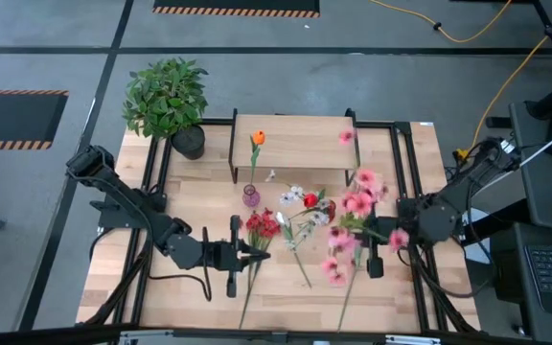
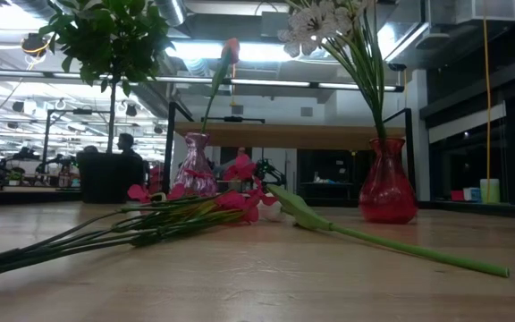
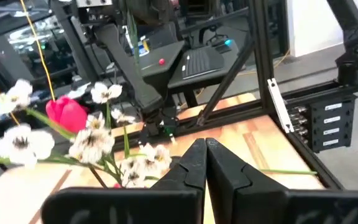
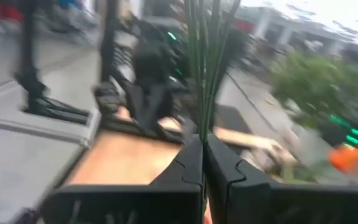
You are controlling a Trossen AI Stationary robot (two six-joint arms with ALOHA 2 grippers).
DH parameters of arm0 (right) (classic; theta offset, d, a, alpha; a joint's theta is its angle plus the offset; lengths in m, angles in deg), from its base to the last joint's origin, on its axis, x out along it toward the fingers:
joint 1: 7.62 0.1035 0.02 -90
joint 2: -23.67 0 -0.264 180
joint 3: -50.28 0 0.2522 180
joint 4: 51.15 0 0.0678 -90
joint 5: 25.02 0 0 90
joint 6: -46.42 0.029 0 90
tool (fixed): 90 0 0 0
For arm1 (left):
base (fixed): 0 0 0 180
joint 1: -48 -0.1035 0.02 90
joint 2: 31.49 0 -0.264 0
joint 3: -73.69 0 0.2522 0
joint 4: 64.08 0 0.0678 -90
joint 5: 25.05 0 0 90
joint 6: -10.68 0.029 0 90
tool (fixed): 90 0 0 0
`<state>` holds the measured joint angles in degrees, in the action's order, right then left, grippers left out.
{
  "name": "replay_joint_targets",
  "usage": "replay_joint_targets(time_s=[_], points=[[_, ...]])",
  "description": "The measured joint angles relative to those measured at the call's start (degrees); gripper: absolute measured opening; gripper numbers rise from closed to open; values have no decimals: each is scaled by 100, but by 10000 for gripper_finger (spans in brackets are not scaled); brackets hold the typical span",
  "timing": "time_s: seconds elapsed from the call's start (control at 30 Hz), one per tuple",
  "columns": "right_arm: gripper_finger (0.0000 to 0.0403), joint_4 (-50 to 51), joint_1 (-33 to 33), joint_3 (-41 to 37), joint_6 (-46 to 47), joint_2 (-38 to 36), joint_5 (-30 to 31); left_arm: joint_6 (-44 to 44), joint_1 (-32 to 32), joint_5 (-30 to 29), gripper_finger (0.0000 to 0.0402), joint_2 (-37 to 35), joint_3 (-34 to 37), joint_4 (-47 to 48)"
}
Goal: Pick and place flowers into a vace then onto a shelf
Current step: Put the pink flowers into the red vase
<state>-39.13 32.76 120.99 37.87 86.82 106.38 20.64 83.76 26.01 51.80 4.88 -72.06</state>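
A small pink vase (image 1: 251, 196) holds an orange flower (image 1: 257, 139) in front of the shelf (image 1: 293, 134). To its right, a red vase (image 2: 386, 183) holds white flowers (image 3: 92, 140). Red flowers (image 1: 262, 225) and other stems lie flat on the table. My left gripper (image 1: 260, 256) is shut high above the red flowers' stems, and the left wrist view (image 3: 205, 144) shows nothing between its fingers. My right gripper (image 1: 357, 247) is shut on a bunch of pink flowers (image 1: 360, 201). My right gripper pinches several thin green stems (image 4: 204, 118) of the pink flowers between its two fingers. The fingers lie level, across the stems. Above the fingers the stems stand roughly upright. Whether their lower ends clear the table does not show.
A bushy potted plant (image 1: 166, 96) stands at the table's far left corner. A black frame (image 1: 405, 163) runs around the table top. Loose flowers (image 1: 295, 254) lie across the middle, between the two arms. Bare wood shows along the near edge (image 1: 286, 311).
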Motion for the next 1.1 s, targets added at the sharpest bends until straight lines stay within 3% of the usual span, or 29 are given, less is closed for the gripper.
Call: replay_joint_targets(time_s=[0.17, 0.33, 0.47, 0.6, 0.77, 1.1], points=[[0, 509, 374, -8, 254, -19, 997, -206, -49, -166, 1, 0, 455, -421], [0, -22, 532, -567, 222, -290, 1309, -423, -210, -30, 1, 0, 1103, -1420], [0, -750, 504, -1361, 187, -830, 1294, -482, -332, 225, 2, 2, 1422, -2022], [0, -1351, 406, -2077, -61, -1436, 1230, -492, -423, 297, 2, 2, 1452, -2017], [0, -2052, 83, -2967, -91, -2045, 637, -491, -530, 290, 2, 2, 1452, -2017], [0, -3304, -822, -4219, -95, -2202, 189, -488, -716, 273, 4, 2, 1452, -2006]])
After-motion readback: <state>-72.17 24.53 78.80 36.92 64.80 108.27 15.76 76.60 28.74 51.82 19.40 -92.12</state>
